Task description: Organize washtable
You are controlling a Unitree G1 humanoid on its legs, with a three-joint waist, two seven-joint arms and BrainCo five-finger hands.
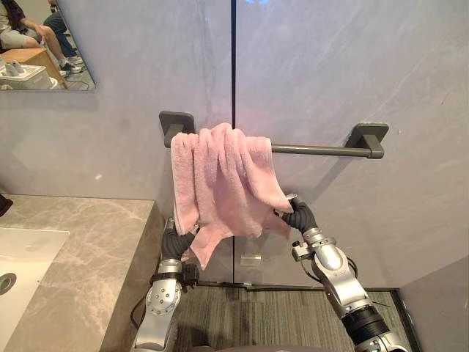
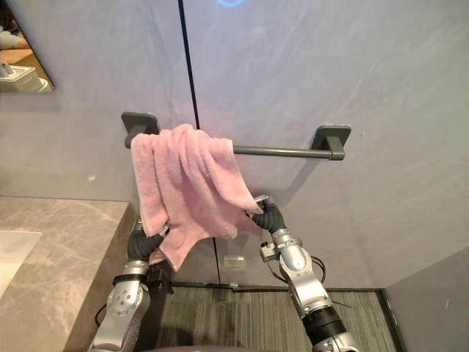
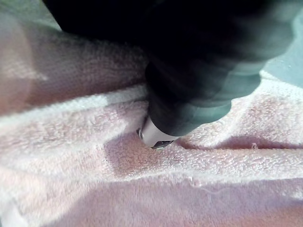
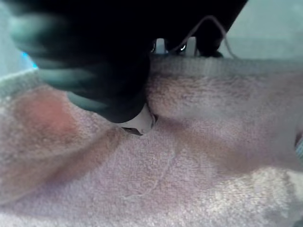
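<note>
Pink towel [image 1: 223,183] — bunched, draped over grey wall rail [image 1: 322,149], left end.

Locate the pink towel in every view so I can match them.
Left eye view: pink towel draped over dark towel bar, left end.
Right eye view: towel left of centre, same bar end.
Left wrist view: towel close up against the left hand.
Right wrist view: towel close up against the right hand.
Shared landmark: the towel bar, both eye views.

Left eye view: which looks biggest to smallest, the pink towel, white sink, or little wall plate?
1. pink towel
2. white sink, though the picture's edge cuts it off
3. little wall plate
</note>
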